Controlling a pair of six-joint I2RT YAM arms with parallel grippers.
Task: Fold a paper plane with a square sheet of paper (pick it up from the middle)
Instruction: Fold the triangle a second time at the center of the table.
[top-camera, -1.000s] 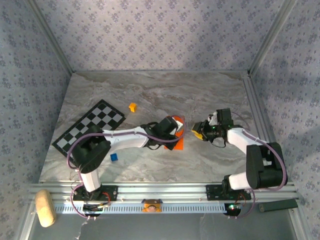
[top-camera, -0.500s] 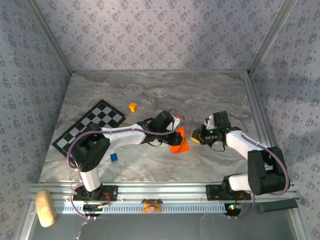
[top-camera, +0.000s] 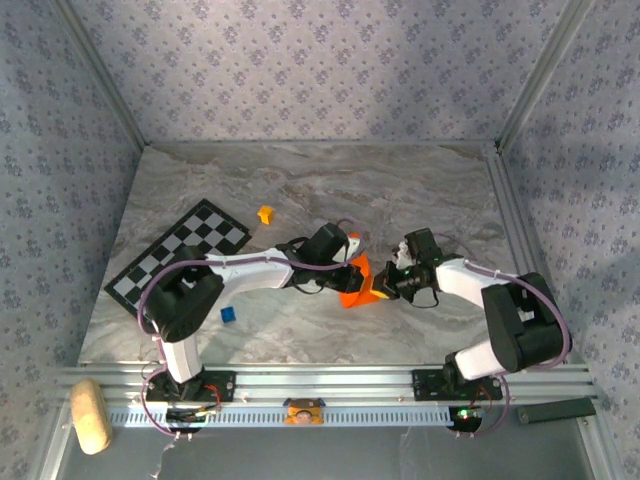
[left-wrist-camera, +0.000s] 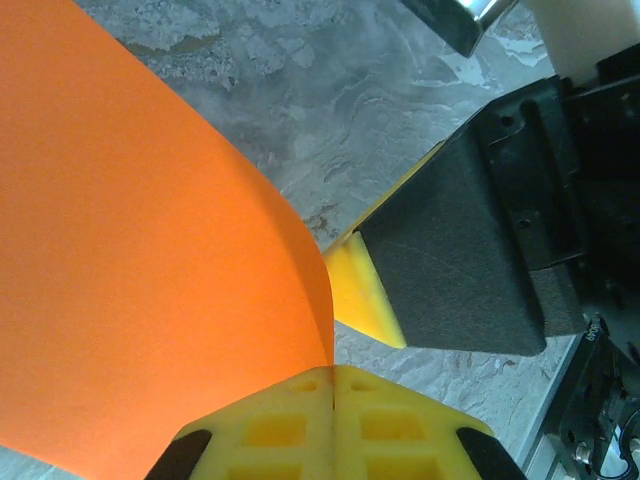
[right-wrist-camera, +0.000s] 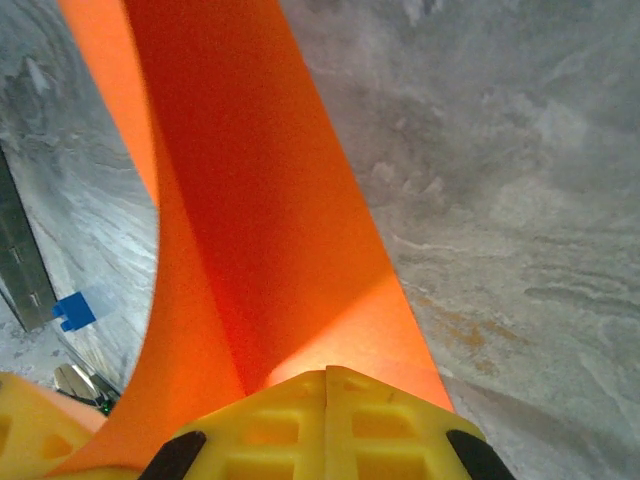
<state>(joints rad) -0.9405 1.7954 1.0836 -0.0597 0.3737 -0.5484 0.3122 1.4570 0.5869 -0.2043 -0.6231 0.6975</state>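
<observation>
My left claw (left-wrist-camera: 333, 372) pinches one edge of the square sheet of paper (left-wrist-camera: 140, 260); my right claw (right-wrist-camera: 327, 375) is shut with nothing pinched, its fingertips up against the sheet.

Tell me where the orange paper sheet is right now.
In the top view the orange sheet of paper is near the table's middle, held by the left gripper only, with the shut right gripper next to it, right of the blue cube.

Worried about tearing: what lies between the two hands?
The square sheet of paper; only the left hand pinches it, the right hand is shut beside it, as the top view shows.
</observation>
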